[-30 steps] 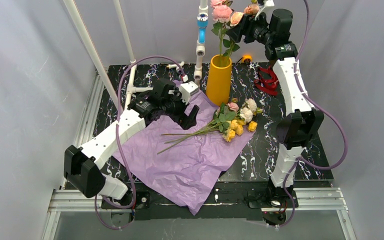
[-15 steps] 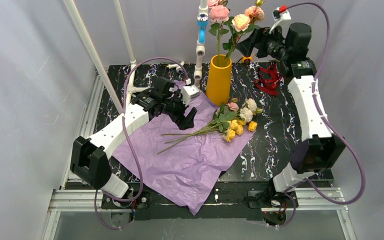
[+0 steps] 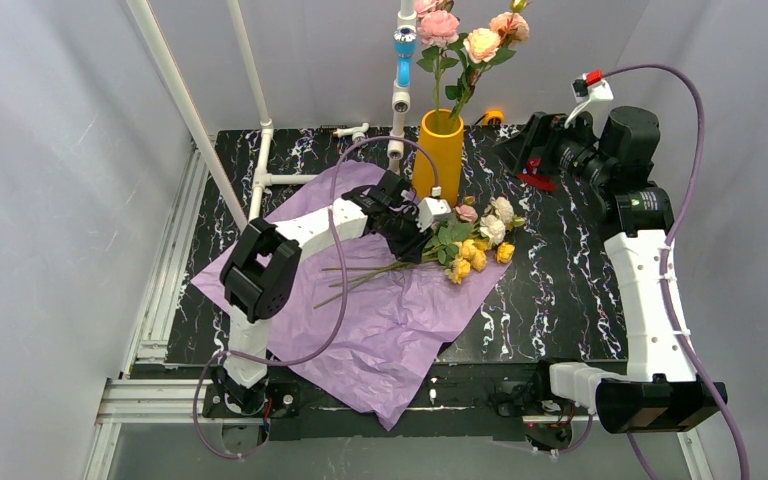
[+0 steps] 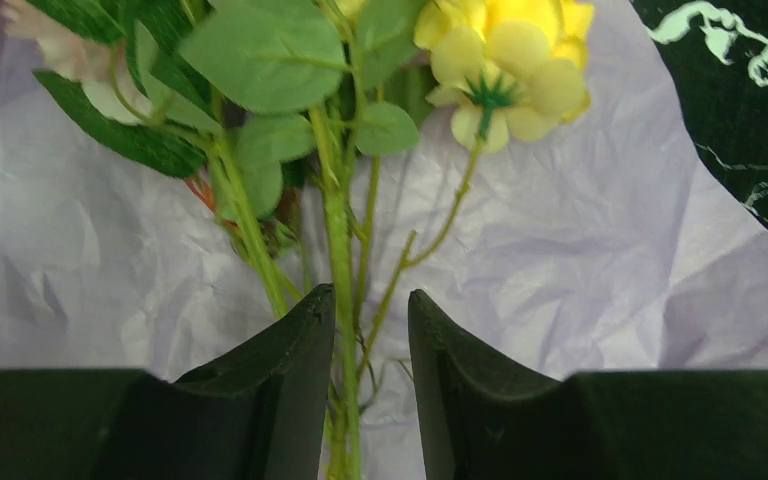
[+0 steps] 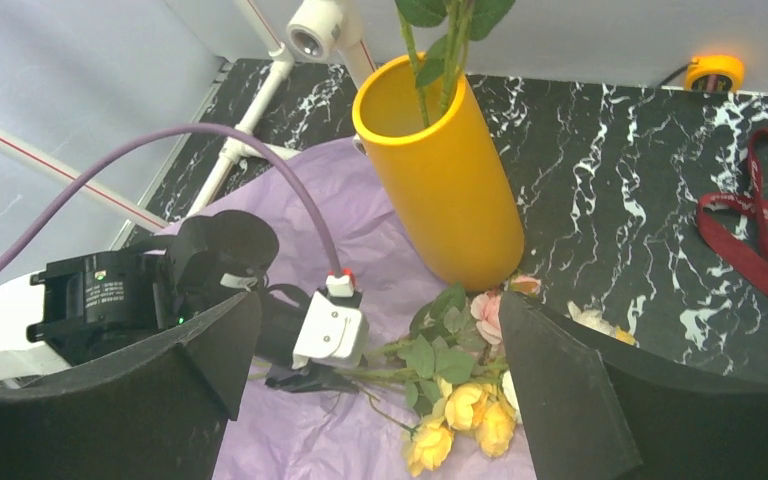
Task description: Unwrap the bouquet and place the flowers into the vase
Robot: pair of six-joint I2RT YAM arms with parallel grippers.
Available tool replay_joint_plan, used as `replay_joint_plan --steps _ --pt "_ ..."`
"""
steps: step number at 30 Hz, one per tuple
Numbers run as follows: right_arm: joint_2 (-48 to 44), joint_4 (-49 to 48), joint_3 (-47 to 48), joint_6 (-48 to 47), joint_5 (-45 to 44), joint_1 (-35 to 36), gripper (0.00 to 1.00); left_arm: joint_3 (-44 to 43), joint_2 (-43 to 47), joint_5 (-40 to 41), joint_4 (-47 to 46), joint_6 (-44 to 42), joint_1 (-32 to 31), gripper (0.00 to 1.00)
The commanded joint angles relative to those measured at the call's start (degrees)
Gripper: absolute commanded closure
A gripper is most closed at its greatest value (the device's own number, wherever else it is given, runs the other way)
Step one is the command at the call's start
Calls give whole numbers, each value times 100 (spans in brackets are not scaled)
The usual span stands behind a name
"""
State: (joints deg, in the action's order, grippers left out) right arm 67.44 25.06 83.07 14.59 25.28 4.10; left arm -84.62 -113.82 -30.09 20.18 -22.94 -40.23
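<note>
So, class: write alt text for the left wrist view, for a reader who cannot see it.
The left gripper, jaws narrowly apart, straddles green stems on purple paper. Leaves and a yellow rose fill the top; dark marbled table shows top right.

Overhead camera looks down; close left, farther right wrist views share flowers.

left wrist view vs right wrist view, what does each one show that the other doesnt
Only left wrist: the narrow gap inside the left gripper, with green stems running through it, not yet pinched. Only right wrist: the yellow vase with leafy stems standing in it, the red ribbon on the table, and the right gripper wide open. Both: the loose flowers lying on the purple paper.
</note>
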Motion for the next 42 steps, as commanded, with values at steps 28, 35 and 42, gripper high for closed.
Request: replay_joint_plan --steps 28,35,42 --pt "-721 656 -757 -44 609 -32 2 235 1648 9 -1202 2239 -126 100" --pt "-923 752 -1213 169 1258 -32 3 857 2295 107 -2394 2834 -135 100" --pt "-785 300 -1350 790 1750 -32 5 894 2511 131 -2881 3070 -475 100"
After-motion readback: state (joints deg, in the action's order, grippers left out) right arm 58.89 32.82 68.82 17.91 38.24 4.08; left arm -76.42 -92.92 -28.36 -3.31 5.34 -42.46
